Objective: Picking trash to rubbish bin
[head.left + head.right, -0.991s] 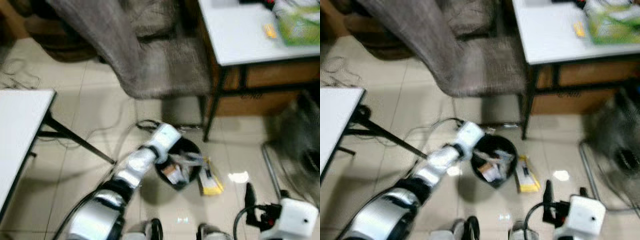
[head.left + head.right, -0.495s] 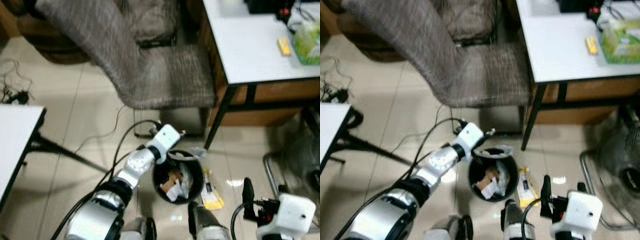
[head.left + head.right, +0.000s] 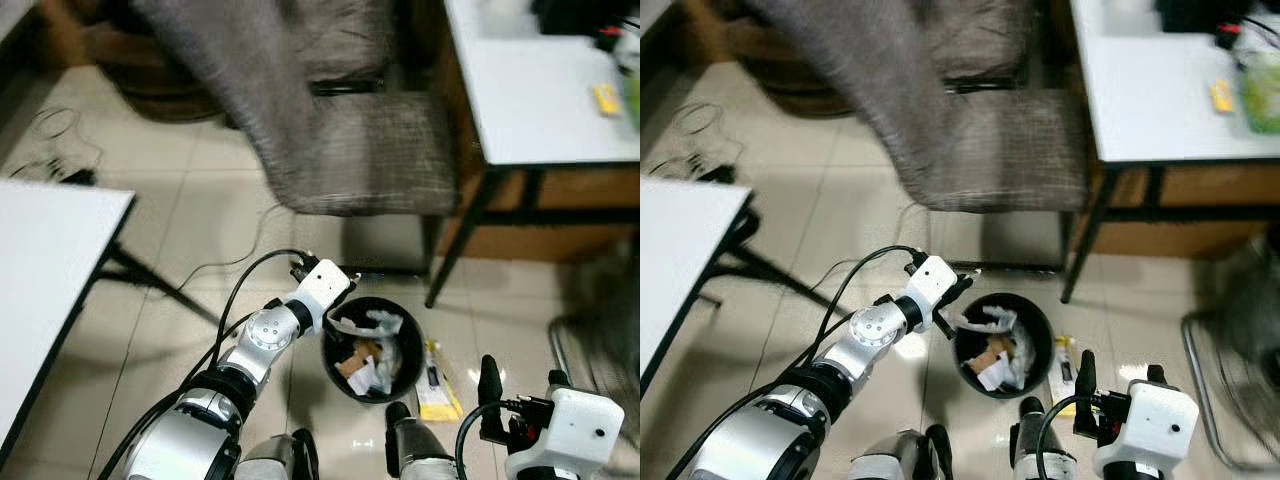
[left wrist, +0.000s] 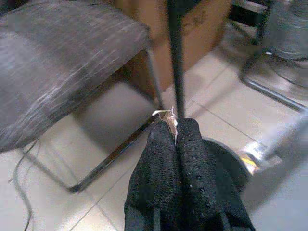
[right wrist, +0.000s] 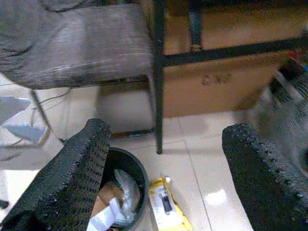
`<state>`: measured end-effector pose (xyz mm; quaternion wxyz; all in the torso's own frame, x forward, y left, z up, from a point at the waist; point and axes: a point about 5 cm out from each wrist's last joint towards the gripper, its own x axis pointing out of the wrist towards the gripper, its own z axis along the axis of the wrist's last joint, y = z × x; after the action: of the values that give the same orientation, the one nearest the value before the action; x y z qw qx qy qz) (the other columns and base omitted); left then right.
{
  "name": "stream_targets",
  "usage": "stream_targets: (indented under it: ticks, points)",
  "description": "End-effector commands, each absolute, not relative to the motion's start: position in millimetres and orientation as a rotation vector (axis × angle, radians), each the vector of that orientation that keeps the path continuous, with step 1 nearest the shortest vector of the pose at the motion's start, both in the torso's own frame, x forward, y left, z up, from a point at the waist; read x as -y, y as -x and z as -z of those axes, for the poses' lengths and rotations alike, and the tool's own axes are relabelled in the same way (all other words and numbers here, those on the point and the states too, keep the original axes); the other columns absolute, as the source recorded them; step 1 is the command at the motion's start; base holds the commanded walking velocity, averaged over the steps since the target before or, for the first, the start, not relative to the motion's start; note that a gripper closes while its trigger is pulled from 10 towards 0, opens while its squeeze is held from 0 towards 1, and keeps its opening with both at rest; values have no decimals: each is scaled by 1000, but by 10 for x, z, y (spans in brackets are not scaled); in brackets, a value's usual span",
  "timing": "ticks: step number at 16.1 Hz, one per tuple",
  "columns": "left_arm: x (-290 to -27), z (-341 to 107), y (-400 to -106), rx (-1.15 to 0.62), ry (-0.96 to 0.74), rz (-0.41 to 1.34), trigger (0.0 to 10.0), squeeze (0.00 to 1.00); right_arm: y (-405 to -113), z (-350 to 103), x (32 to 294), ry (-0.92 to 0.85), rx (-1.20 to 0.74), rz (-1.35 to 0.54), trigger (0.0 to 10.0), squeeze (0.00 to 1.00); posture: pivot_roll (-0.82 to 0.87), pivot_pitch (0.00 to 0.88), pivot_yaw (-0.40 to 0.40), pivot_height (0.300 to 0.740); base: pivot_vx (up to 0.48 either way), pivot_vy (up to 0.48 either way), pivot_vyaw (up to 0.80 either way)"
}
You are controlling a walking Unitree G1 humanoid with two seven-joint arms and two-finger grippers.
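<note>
A black rubbish bin [image 3: 327,362] stands on the tiled floor in front of me, holding crumpled paper and plastic trash [image 3: 372,352]. My left gripper [image 3: 343,300] reaches to the bin's far-left rim. In the left wrist view its fingers [image 4: 190,159] are pressed together, pinching a small torn scrap of trash [image 4: 168,117] at the tips. A yellow packet [image 3: 437,372] lies flat on the floor just right of the bin. My right gripper [image 5: 166,127] hangs low to the right of the bin, open, with nothing between its fingers.
A grey fabric chair [image 3: 370,150] stands just beyond the bin. A white table [image 3: 540,90] on black legs [image 3: 465,240] is at the right. Another white table [image 3: 40,270] is at the left. Cables [image 3: 215,270] trail over the floor.
The whole picture has shifted, so the camera has moved. My left gripper stays at the bin's rim. The right arm has moved a little.
</note>
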<state>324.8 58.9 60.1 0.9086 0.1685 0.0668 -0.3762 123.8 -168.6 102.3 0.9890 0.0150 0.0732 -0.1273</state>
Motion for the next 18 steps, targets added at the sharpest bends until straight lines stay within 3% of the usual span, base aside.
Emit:
stream_targets:
  ticks: [1,13,18]
  points:
    - [-590,-532,-3195,-164,-370,810,10000,0,-1203,-967,1673,-33,-186,267,10000,0,-73,266,143,740,0,0,-769]
    - [-708,-217,-3003,-300,-560,884,10000,0,-1126,-1039,1516,-74,-220,221,10000,0,-130,366,171,740,0,0,-751]
    - [-712,-79,-2862,-335,-594,938,10000,0,-1182,-1131,1418,-96,-202,180,10000,0,-144,397,161,740,0,0,0]
